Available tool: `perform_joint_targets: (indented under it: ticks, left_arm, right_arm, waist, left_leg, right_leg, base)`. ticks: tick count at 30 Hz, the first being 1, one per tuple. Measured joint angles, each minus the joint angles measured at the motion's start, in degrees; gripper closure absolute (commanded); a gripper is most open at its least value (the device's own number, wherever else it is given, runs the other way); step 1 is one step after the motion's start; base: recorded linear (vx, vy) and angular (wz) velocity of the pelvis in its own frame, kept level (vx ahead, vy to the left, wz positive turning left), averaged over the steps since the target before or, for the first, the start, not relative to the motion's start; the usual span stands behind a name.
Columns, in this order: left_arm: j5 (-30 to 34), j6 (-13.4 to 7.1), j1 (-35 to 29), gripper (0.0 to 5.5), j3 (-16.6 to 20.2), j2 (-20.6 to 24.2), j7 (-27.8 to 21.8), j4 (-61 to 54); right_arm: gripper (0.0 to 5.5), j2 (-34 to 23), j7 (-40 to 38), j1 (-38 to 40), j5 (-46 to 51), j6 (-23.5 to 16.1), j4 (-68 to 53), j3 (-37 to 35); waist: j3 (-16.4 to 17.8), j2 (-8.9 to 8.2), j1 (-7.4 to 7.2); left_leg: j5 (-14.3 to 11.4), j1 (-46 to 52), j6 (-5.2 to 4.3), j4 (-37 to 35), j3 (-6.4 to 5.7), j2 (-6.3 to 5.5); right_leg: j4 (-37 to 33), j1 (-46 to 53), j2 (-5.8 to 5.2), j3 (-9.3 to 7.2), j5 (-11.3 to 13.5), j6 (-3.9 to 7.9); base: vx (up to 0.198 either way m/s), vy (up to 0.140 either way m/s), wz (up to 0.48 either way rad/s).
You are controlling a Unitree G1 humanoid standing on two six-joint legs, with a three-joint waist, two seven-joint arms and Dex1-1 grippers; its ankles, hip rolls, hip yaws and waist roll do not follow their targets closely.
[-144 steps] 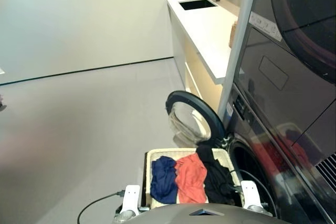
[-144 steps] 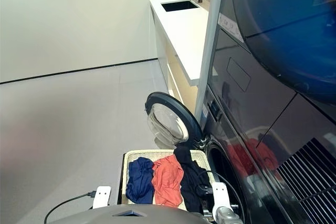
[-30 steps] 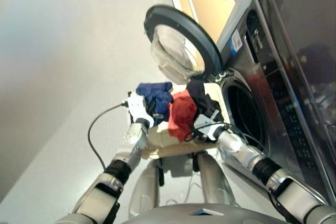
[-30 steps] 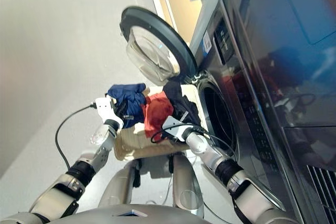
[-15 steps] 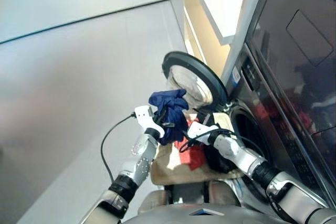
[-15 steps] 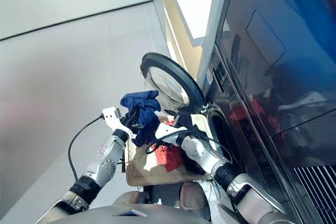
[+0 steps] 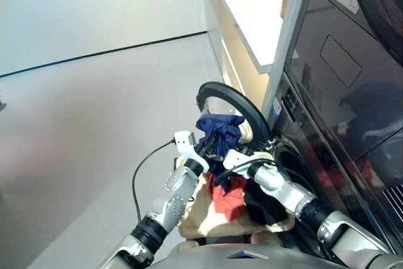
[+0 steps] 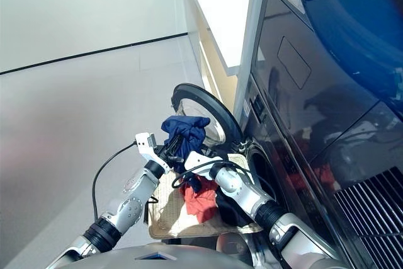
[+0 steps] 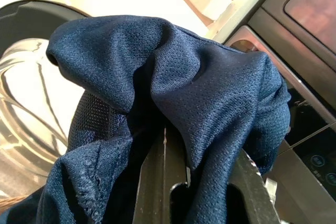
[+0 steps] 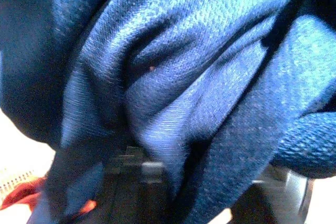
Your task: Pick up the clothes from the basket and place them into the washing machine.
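Now, both claws clamp navy garment (image 7: 217,131) bunched, hanging lengthwise downward, above basket (image 7: 192,215).

Bright, even daylight; the white surface (image 7: 261,11) is overexposed, the washing machine (image 7: 327,124) front mirrors reflections, and the right wrist view is partly blurred.

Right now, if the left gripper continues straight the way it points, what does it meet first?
Probably the open door of the washing machine. The left gripper holds the navy garment just before the door's glass, though depth is unclear.
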Motion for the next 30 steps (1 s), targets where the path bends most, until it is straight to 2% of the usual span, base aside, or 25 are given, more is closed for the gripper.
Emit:
perform_joint_targets:
  ticks: [4, 5, 6, 11, 13, 15, 16, 19, 21, 23, 26, 30]
  left_arm:
    - [0.00, 0.09, 0.86, 5.50, 0.07, 0.03, 0.00, -0.33]
    - [-0.01, 0.09, 1.23, 4.75, 0.21, 0.03, 0.00, -0.37]
    - [-0.03, 0.12, 1.62, 0.00, 0.37, 0.02, -0.01, -0.41]
    - [-0.46, 0.03, 3.70, 0.00, 4.97, -0.92, 0.19, -0.62]
    - [-1.16, -0.34, 4.84, 0.00, 8.66, -2.07, 0.94, -0.58]
    - [-0.94, -1.55, 5.78, 0.00, 10.66, -2.31, 3.01, 0.38]
    - [-0.76, -1.64, 5.66, 0.00, 11.62, -2.50, 4.31, 1.29]
    - [4.22, -3.64, 5.74, 0.00, 16.09, -2.66, 7.76, 7.42]
    - [8.14, -3.95, 5.82, 0.00, 18.65, -2.55, 10.20, 12.96]
    - [11.78, -4.93, 5.89, 0.00, 19.54, -2.43, 11.55, 18.02]
    - [16.63, -5.03, 6.42, 0.00, 19.91, -2.60, 13.28, 25.66]
    - [17.78, -5.45, 5.38, 0.00, 20.30, -3.54, 14.77, 33.71]
  right_arm:
    - [5.50, 0.79, -0.44, 2.05, 0.53, -0.01, 0.00, -2.27]
    - [5.50, 1.44, -0.56, 2.90, 0.60, 0.00, -0.01, -3.23]
    - [5.50, 1.69, -0.59, 3.41, 0.60, 0.00, -0.03, -3.64]
    - [5.50, 1.58, -1.78, 5.73, 0.61, 0.43, -0.02, -6.18]
    - [5.50, 1.85, -2.54, 7.53, 0.73, 1.41, -1.62, -7.55]
    - [5.50, 5.01, -4.10, 8.16, 2.76, 0.66, 5.32, -10.65]
    - [5.50, 5.12, -4.16, 8.74, 3.32, 2.48, 6.56, -10.71]
    - [5.50, 3.95, -4.20, 11.04, 5.65, 2.96, 6.67, -11.11]
    - [5.50, 3.67, -4.67, 12.19, 7.20, 3.07, 6.23, -12.70]
    - [5.50, 3.55, -5.16, 12.89, 9.10, 3.09, 6.36, -14.36]
    - [5.50, 4.43, -6.88, 13.62, 11.71, 2.47, 8.07, -17.47]
    - [5.50, 4.83, -10.54, 12.82, 13.46, 2.35, 10.69, -20.03]
  waist:
    - [-0.01, -0.01, -0.01]
    - [-0.02, -0.01, 0.00]
    - [-0.03, -0.01, 0.00]
    - [-0.05, -0.04, 0.02]
    - [-0.01, -0.09, -0.08]
    - [-0.61, -0.63, 0.00]
    - [-0.64, -0.66, 0.04]
    - [-0.65, -0.67, 0.04]
    - [-0.68, -0.67, -0.06]
    - [-0.81, -0.73, 0.05]
    - [-0.75, -0.77, -0.09]
    - [0.65, -0.86, -0.08]
  left_leg:
    - [-0.01, 0.77, 0.00, -0.09, -0.01, -0.01]
    - [-0.01, 0.98, 0.00, -0.20, -0.03, 0.01]
    - [-0.06, 0.98, -0.04, -0.21, -0.03, 0.02]
    - [-0.12, 1.05, -0.12, -0.25, -0.09, 0.02]
    - [-0.12, 0.99, -0.15, -0.25, -0.08, 0.01]
    - [-0.12, 0.91, -0.15, -0.25, -0.08, 0.09]
    - [-0.15, 0.79, -0.18, -0.25, -0.10, 0.09]
    - [-0.16, 0.49, -0.19, -0.25, -0.11, 0.02]
    - [-0.17, 0.24, -0.20, -0.25, -0.05, 0.05]
    - [-0.16, -0.59, -0.21, -0.24, 0.13, 0.04]
    - [-0.09, -2.69, -0.31, 0.19, 0.28, -0.02]
    - [0.36, -6.30, -0.90, 1.33, 0.39, -0.15]
  right_leg:
    - [-0.54, 1.13, 0.01, -0.17, 0.01, 0.00]
    - [-0.80, 1.32, 0.04, -0.17, 0.01, 0.00]
    - [-0.79, 1.34, 0.04, -0.17, 0.00, 0.00]
    - [-0.86, 1.55, 0.05, -0.20, 0.01, 0.00]
    - [-0.98, 1.49, 0.05, -0.21, 0.01, 0.01]
    - [-1.16, 1.59, 0.15, -0.39, -0.01, 0.00]
    - [-1.12, 1.51, 0.13, -0.45, -0.01, 0.00]
    - [-1.08, 1.20, 0.02, -0.47, 0.00, 0.01]
    - [-1.06, 0.89, 0.04, -0.39, -0.01, 0.00]
    - [-0.82, -0.40, 0.06, 0.03, -0.04, -0.03]
    - [-0.51, -2.61, 0.02, 0.22, 0.12, -0.16]
    - [0.41, -6.43, -0.15, 0.37, 0.43, -0.33]
  base:
    - [0.000, 0.000, 0.000]
    - [0.000, 0.000, 0.000]
    - [0.000, 0.000, 0.000]
    - [0.000, 0.000, 0.000]
    - [0.000, 0.000, 0.000]
    - [0.000, 0.000, 0.000]
    - [0.000, 0.000, 0.000]
    - [0.000, 0.000, 0.000]
    - [0.000, 0.000, 0.000]
    - [-0.052, 0.056, -0.082]
    - [-0.089, 0.053, -0.045]
    - [-0.117, 0.050, -0.020]
